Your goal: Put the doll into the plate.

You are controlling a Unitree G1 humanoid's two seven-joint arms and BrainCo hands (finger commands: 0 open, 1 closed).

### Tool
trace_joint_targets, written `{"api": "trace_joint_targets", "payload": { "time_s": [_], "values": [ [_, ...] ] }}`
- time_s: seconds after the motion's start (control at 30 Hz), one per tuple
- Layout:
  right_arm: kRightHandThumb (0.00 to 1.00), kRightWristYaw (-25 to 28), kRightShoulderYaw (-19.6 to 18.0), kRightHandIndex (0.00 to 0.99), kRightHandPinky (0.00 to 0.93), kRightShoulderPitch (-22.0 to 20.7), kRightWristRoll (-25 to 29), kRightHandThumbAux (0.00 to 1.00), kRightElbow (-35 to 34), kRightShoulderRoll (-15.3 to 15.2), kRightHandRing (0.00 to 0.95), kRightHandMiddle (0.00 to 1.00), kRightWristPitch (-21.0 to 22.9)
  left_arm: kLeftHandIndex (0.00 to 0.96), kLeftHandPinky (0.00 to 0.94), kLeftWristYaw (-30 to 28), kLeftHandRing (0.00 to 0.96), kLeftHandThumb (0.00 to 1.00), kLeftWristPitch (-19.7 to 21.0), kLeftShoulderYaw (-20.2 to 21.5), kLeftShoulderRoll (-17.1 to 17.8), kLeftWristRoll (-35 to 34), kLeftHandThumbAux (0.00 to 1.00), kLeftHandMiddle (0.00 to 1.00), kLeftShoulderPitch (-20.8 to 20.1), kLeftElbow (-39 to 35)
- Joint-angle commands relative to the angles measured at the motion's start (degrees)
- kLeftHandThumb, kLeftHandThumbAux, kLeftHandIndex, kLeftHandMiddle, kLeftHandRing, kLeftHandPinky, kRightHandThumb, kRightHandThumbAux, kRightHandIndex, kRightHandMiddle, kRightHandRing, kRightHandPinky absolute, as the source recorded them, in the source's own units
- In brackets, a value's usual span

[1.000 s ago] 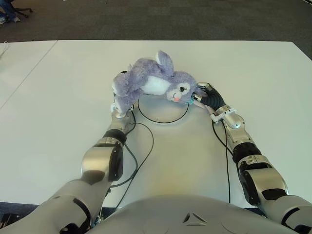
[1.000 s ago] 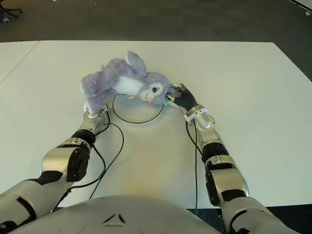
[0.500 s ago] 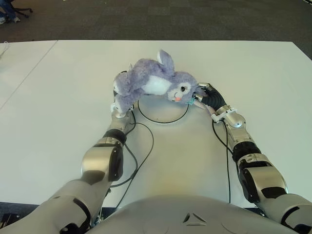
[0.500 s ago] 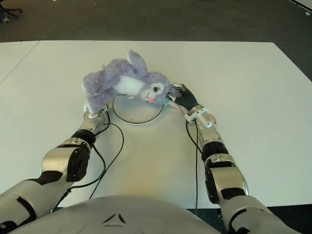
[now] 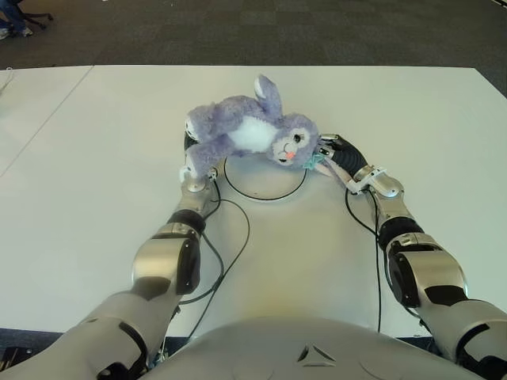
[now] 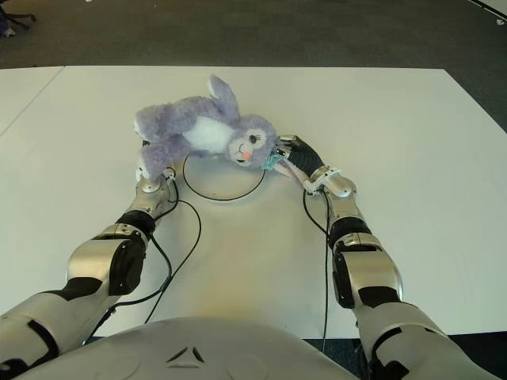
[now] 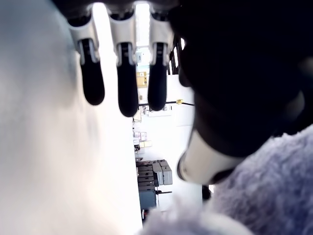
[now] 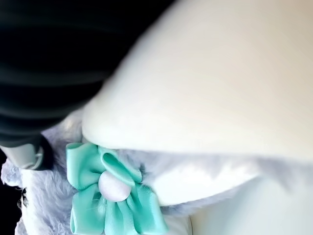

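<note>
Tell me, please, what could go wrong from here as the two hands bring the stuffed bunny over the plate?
The bunny spans wider than the plate, so on release its legs or head may land on the table. The left hand touches it mainly with the thumb, three fingers straight, so that end could slip. The right hand sits by the teal bow, which might snag.

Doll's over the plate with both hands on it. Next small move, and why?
Probably lower both hands together. The doll hangs across the far rim of the plate, its body on the left hand, its head by the right hand. Lowering evenly should settle it inside rather than tipping off.
</note>
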Motion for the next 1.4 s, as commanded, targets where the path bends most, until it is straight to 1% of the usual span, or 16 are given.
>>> {"api": "trace_joint_targets", "payload": {
  "time_s": [0.03, 0.23, 0.37, 0.5, 0.6, 0.8, 1.03, 1.2, 1.4],
  "values": [
    [0.041, 2.2, 1.5, 0.027, 0.057, -1.2, -2.7, 0.312, 3.1, -0.3, 0.042, 0.057, 0.0, 0.232, 0.377, 0.9, 0.357, 0.192, 6.7, -0.4, -3.0, 0.3, 0.888, 0.322, 10.2, 6.9],
    [0.028, 1.6, 1.5, 0.003, 0.039, -1.2, -3.4, 0.295, 3.9, -0.4, 0.002, 0.011, -3.5, 0.229, 0.387, 0.7, 0.360, 0.212, 6.5, -0.3, -3.0, 0.3, 0.893, 0.328, 10.2, 6.9],
    [0.029, 0.9, 1.3, 0.000, 0.039, -1.0, -3.6, 0.301, 4.4, -0.4, 0.000, 0.002, -5.5, 0.228, 0.384, 0.6, 0.364, 0.216, 6.6, -0.5, -2.9, 0.4, 0.897, 0.335, 10.2, 7.0],
    [0.036, 0.6, 1.0, 0.000, 0.045, -0.9, -3.6, 0.324, 5.0, -0.3, 0.000, 0.000, -7.0, 0.231, 0.369, 0.8, 0.365, 0.219, 6.6, -0.6, -2.9, 0.6, 0.908, 0.345, 10.2, 7.0],
    [0.044, 0.3, 0.9, 0.000, 0.056, -1.0, -3.7, 0.353, 5.4, -0.4, 0.004, 0.000, -7.3, 0.246, 0.381, 1.2, 0.369, 0.225, 6.7, -0.5, -2.9, 0.5, 0.919, 0.355, 10.2, 7.0],
    [0.048, -0.2, 0.8, 0.000, 0.083, -1.4, -3.8, 0.382, 5.8, -0.5, 0.018, 0.005, -6.4, 0.245, 0.399, 1.2, 0.378, 0.205, 6.9, -0.3, -3.0, 0.3, 0.915, 0.355, 10.1, 7.0],
    [0.055, 0.0, -0.1, 0.000, 0.109, -1.7, -3.0, 0.425, 6.2, -0.4, 0.038, 0.012, -3.3, 0.250, 0.418, 1.8, 0.382, 0.211, 6.6, -0.8, -3.0, 0.8, 0.915, 0.352, 10.1, 7.0],
    [0.051, -0.1, -0.2, 0.000, 0.131, -1.8, -3.2, 0.431, 6.0, -0.5, 0.053, 0.018, -2.4, 0.245, 0.410, 2.0, 0.385, 0.212, 6.4, -1.0, -3.1, 1.0, 0.915, 0.355, 10.1, 7.0],
    [0.058, -0.2, 0.0, 0.000, 0.126, -2.0, -3.5, 0.429, 5.8, -0.7, 0.053, 0.021, -1.5, 0.244, 0.402, 2.1, 0.375, 0.221, 6.3, -1.1, -3.0, 1.2, 0.915, 0.345, 10.1, 7.0]
  ]
}}
